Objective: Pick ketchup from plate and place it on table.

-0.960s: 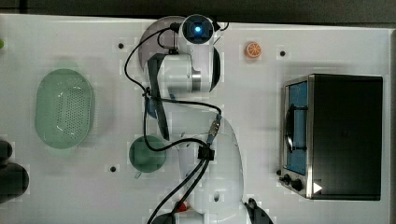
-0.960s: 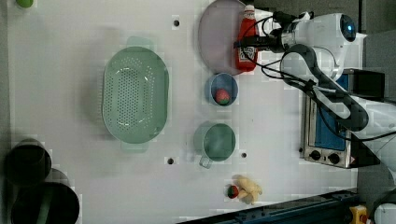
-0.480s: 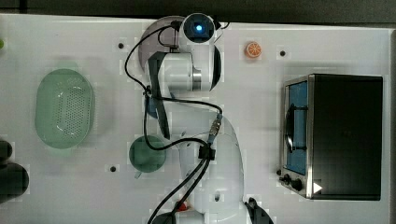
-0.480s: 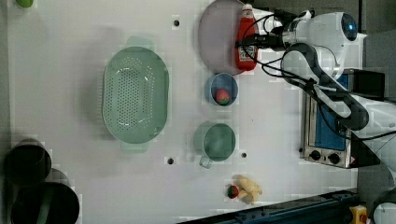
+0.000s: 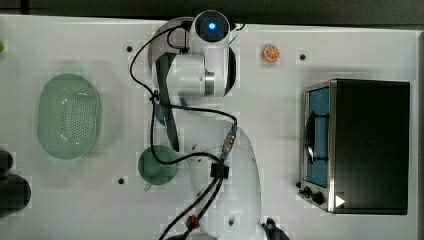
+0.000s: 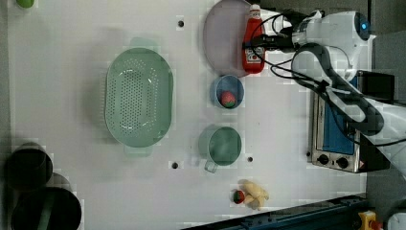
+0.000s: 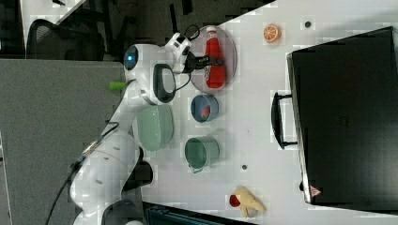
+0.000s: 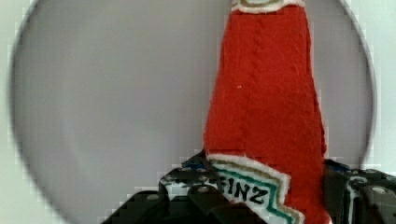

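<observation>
End effector (image 8: 261, 191) fingertips cut off; ketchup (image 8: 266, 107) between.

I see white arm (image 6: 335, 72) reaching from base at left view's lower right toward upper middle. Elbow bent, black cables looped along links. Blue light glows on wrist joint (image 5: 212, 26) in top view. Gripper (image 6: 256, 44) points down, dark fingers (image 8: 187, 186) pressing both sides of ketchup (image 6: 253, 40) at label.
</observation>
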